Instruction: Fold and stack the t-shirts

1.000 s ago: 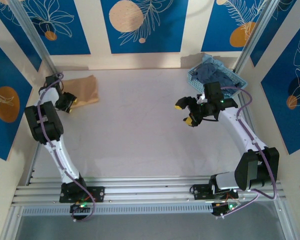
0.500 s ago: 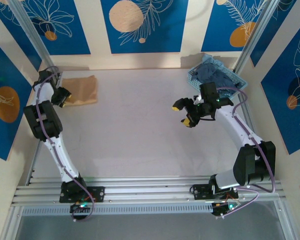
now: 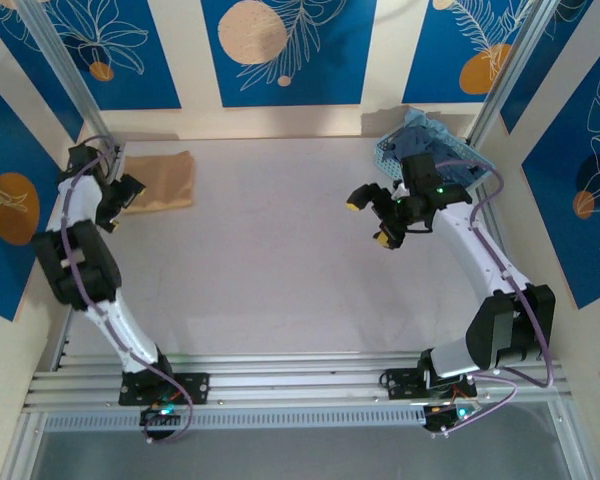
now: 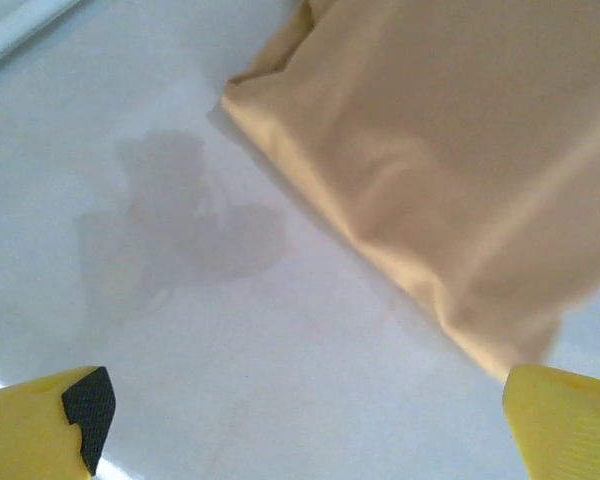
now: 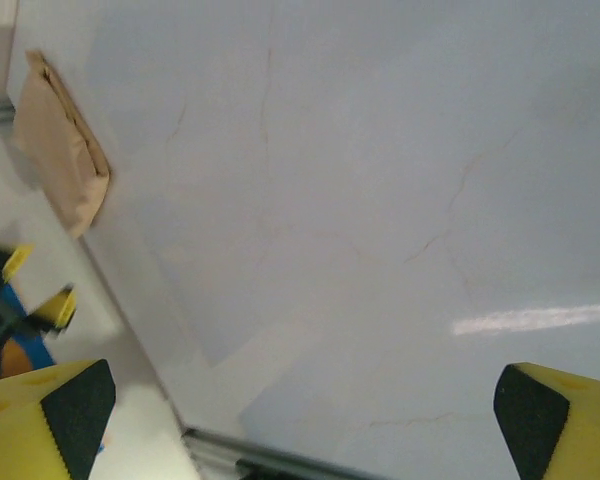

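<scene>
Left gripper [image 3: 118, 200] is at the far-left side of the table [image 3: 270, 260], just beside the left edge of the tan-orange t-shirt [image 3: 162, 180]. That shirt is folded into a compact rectangle and lies flat on the table close to the back wall. Its print is not visible.

Left wrist view: left fingers [image 4: 42, 430] are spread wide with nothing between them, just bare table under the gap. The folded shirt fills the upper right of that view, with soft creases along its folded edge. Its near corner ends just beside one finger; can't tell if they touch.

Right gripper [image 3: 370, 219] is raised off the table over the right half, well apart from the tan-orange t-shirt. It's near the light blue lattice basket [image 3: 388, 158], which stands in the far-right corner. The slate-blue t-shirt [image 3: 425, 145] is inside the basket, crumpled and unfolded. The right arm's wrist overlaps the basket's near side in the top view.

Right wrist view: right fingers [image 5: 555, 420] are spread wide and hold nothing. The camera looks across bare table, with the folded tan-orange t-shirt small at the far edge.

The two shirts are well apart, at opposite far corners, not stacked.
</scene>
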Available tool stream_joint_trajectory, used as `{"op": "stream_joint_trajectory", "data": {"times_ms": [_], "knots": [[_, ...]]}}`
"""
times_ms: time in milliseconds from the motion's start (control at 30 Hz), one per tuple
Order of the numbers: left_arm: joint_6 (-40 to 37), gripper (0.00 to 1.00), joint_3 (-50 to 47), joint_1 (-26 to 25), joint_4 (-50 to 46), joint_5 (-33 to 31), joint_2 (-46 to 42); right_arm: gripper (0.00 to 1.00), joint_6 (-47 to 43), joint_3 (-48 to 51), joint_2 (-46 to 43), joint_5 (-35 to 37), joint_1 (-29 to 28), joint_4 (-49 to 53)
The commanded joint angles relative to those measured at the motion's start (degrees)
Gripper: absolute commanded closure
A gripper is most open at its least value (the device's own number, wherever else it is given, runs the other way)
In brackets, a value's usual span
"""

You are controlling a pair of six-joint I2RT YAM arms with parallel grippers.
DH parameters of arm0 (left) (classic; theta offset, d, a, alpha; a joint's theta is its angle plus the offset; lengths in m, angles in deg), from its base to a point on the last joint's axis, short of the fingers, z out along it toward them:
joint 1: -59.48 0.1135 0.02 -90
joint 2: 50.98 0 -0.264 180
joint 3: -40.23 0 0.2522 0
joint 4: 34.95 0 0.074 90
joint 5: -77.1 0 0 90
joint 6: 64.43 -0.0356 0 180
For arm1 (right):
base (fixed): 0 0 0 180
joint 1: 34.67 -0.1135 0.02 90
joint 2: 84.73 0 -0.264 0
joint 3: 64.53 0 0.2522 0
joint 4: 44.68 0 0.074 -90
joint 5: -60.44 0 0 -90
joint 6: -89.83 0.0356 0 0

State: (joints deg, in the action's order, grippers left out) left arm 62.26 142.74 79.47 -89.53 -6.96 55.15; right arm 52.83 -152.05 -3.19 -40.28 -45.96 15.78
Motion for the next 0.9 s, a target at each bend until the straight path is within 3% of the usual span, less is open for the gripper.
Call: {"op": "stream_joint_trajectory", "data": {"times_ms": [0,133,200,233,300,367,467,633,867], "knots": [[0.3,0.00,-7.0,-2.8,5.9,-3.9,-14.8,0.01,-5.0,-5.4,-4.5,11.7,0.0,7.4],[4.7,0.00,-19.8,-9.1,12.8,-19.3,-28.8,0.01,-8.0,-6.3,-8.7,22.4,-0.1,7.9],[6.6,0.00,-25.9,-14.3,16.3,-36.0,-34.2,0.00,-8.5,-3.2,-11.6,29.0,0.2,5.4],[3.7,0.00,-29.5,-15.8,21.1,-39.5,-36.3,0.01,-11.0,0.0,-13.1,29.6,0.6,1.3],[-10.1,0.00,-38.4,-18.0,34.4,-42.4,-39.5,0.01,-16.1,8.6,-17.2,31.4,0.8,-10.3],[-17.5,0.00,-42.9,-18.3,37.5,-40.4,-39.7,0.01,-22.5,17.5,-20.0,35.7,-0.3,-21.4],[-25.4,0.00,-49.1,-18.7,43.7,-29.3,-39.4,0.01,-31.8,25.1,-20.4,39.9,-0.6,-30.5],[-27.2,0.00,-60.9,-21.6,55.1,-24.5,-41.9,0.01,-34.4,35.6,-17.7,39.5,0.7,-43.4],[-29.7,0.00,-62.6,-22.2,64.9,-17.7,-33.0,0.01,-40.2,39.0,-8.5,36.5,2.4,-58.4]]}}
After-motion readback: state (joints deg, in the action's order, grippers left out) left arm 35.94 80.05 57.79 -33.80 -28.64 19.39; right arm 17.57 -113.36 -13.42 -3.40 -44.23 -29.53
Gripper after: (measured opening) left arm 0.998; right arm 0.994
